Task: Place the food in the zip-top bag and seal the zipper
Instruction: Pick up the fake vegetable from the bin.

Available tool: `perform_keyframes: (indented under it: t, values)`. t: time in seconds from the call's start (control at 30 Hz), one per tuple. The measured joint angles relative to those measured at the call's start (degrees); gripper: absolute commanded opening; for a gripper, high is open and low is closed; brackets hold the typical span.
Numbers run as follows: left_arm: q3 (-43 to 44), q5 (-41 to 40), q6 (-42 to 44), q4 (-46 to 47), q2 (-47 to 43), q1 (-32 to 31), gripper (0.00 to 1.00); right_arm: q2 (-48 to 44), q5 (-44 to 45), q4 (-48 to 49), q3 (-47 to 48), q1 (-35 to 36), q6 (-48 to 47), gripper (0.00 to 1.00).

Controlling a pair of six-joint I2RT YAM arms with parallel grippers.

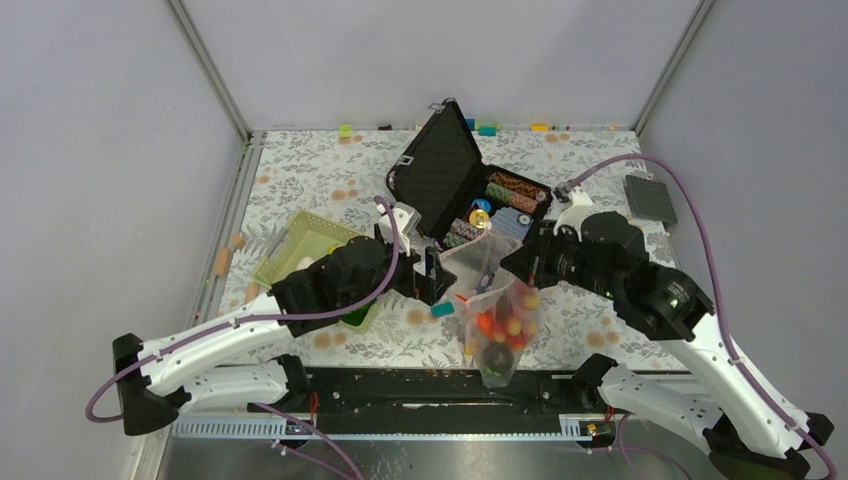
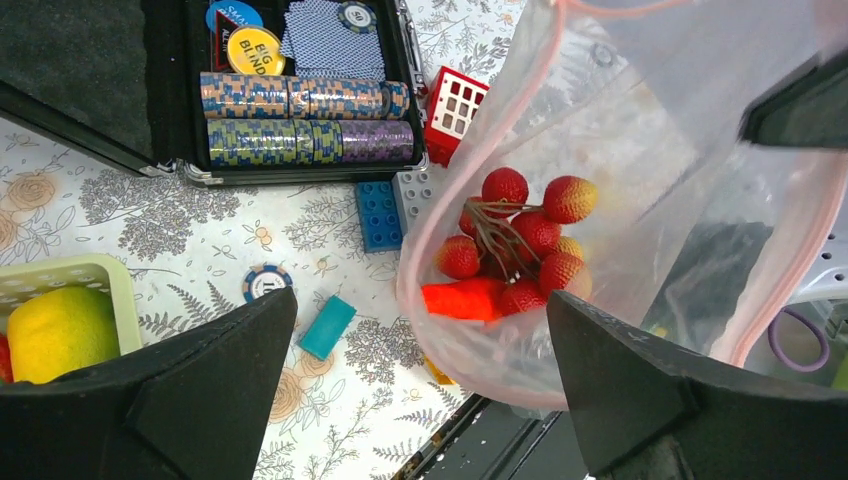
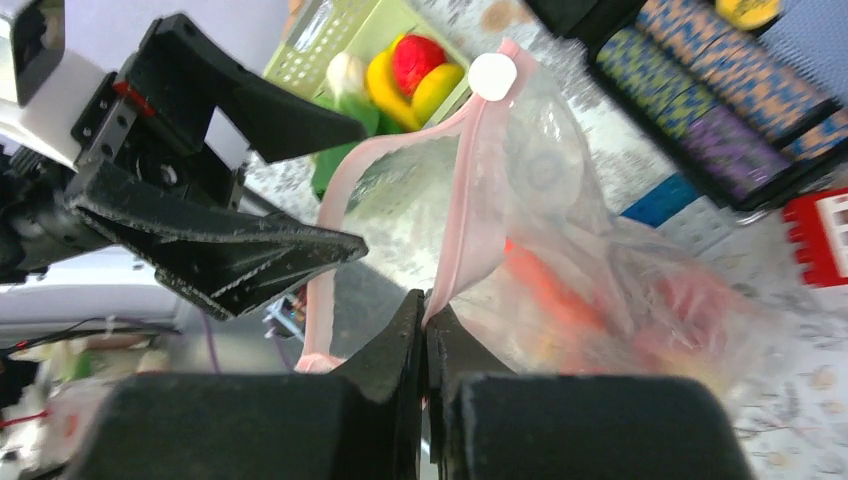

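Note:
The clear zip-top bag [image 1: 495, 310] hangs upright near the table's front edge with its mouth open. My right gripper [image 1: 512, 268] is shut on its pale pink zipper strip [image 3: 455, 250], pinching one side of the mouth [image 3: 425, 310]. A white slider [image 3: 490, 75] sits at the strip's end. Inside the bag lie a red berry cluster [image 2: 520, 235], an orange carrot [image 2: 465, 298] and a dark round fruit [image 1: 495, 360]. My left gripper [image 1: 432, 275] is open, its jaws wide apart just left of the bag's open mouth, holding nothing.
A green basket [image 1: 300, 245] left of the bag holds a yellow banana [image 3: 385, 90] and a red fruit [image 3: 418, 60]. An open black case [image 1: 450, 170] with poker chips stands behind. A teal block [image 2: 326, 326], blue block [image 2: 380, 215], red block [image 2: 455, 100] and one chip [image 2: 267, 283] lie loose.

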Motion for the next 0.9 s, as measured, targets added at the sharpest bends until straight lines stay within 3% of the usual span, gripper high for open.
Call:
perform_keyframes:
  t: [0.17,0.37,0.67,0.9]
  values:
    - [0.0,-1.8,-0.5,-1.4,-2.4,0.0,0.99,3.5,6.7,-7.1,8.9,-0.2,-7.6,0.00]
    - [1.2,-10.9,-4.7,-6.4,-8.5,2.3,0.99,0.9,17.7,-14.1,11.0,-0.3,-12.0,0.00]
    - [1.6,-19.4,-16.5,-19.9,-8.4,24.2,0.99,-1.1,32.3,-19.8,13.7,-0.4,-15.5,0.00]
    - [-1.6,-20.0,-20.8,-24.6,-5.9,34.2,0.99,2.4,25.8,-14.8,9.2,-0.5,-17.5,0.00]
